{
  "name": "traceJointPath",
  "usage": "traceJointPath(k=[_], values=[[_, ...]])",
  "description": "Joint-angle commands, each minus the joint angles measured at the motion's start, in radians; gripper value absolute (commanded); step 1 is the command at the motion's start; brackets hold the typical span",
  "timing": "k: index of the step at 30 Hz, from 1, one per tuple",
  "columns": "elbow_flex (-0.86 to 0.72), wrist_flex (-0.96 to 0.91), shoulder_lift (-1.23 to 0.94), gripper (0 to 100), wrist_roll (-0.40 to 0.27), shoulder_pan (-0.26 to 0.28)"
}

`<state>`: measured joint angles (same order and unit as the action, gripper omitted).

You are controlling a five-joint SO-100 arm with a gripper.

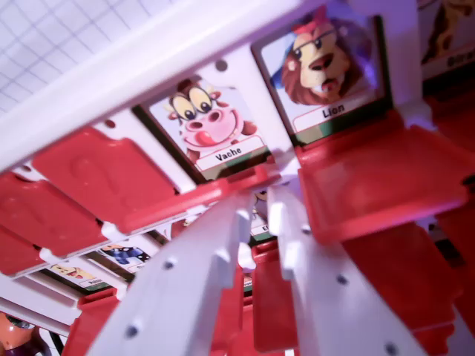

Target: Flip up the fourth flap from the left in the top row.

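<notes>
A white game board (148, 55) with red flaps fills the wrist view. Two flaps are down and show their cards: a cow labelled "Vache" (208, 122) and a lion labelled "Lion" (330, 67). The lion's red flap (378, 178) lies flat at the wrist view's right. Under the cow card a red flap (200, 196) shows nearly edge-on. My gripper (260, 208) reaches up from the bottom, its two white fingertips (241, 211) a narrow gap apart just below that flap's edge. Nothing is between them.
More red flaps (104, 174) stand at the wrist view's left, with other cards (122, 256) in the row below. Another card (445, 30) shows at the top right. White gridded paper (44, 30) lies beyond the board. An orange figure (18, 337) sits at the bottom left.
</notes>
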<state>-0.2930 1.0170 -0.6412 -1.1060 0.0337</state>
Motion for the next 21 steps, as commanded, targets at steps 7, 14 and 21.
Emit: traceJointPath(k=[7, 14, 21], values=[[0.118, -0.048, -0.043, 2, 0.041, 0.028], [0.115, -0.067, -0.049, 2, 0.057, 0.031], [0.115, -0.104, -0.061, 2, 0.083, 0.02]])
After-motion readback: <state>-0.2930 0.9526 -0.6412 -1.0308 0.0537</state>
